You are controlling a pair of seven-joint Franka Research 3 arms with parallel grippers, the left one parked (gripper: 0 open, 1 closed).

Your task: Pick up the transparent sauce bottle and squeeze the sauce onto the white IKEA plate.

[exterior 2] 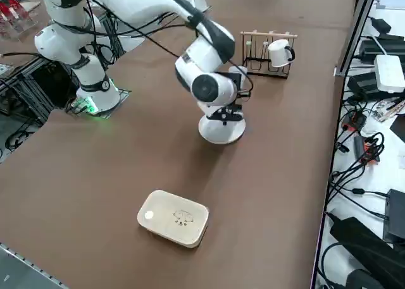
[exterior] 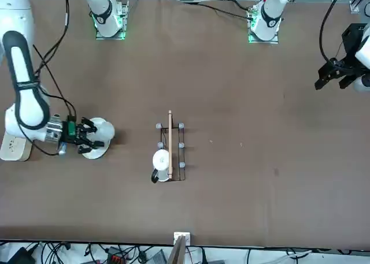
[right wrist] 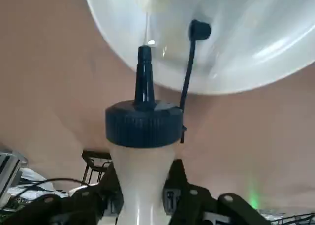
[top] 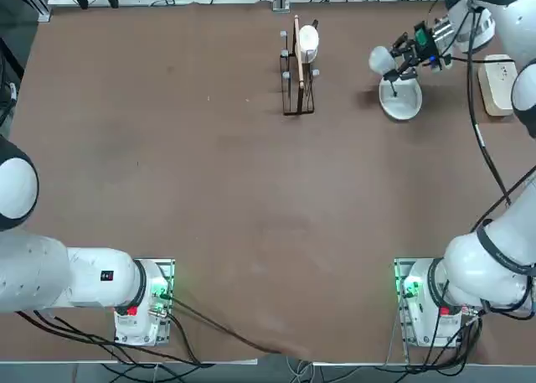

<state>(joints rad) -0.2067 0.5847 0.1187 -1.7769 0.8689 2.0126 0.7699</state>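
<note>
The bottle (right wrist: 142,173) is clenched in the right pincer (right wrist: 144,193), nozzle (right wrist: 144,82) aimed down at the plate (top: 405,106) toward the tabletop's (top: 209,190) far right corner.

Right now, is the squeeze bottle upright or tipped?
Tipped: the bottle lies sideways in the right gripper, its nozzle aimed over the white plate.

Brown tabletop (top: 251,190) — metal-edged; cables and electronics on white surface (exterior 2: 395,156) beyond — grey floor (top: 33,48).

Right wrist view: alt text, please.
Right gripper squeezes the sauce bottle, its dark blue cap's nozzle aimed at the glossy white plate; a thin pale stream runs from the tip. Brown table behind.
</note>
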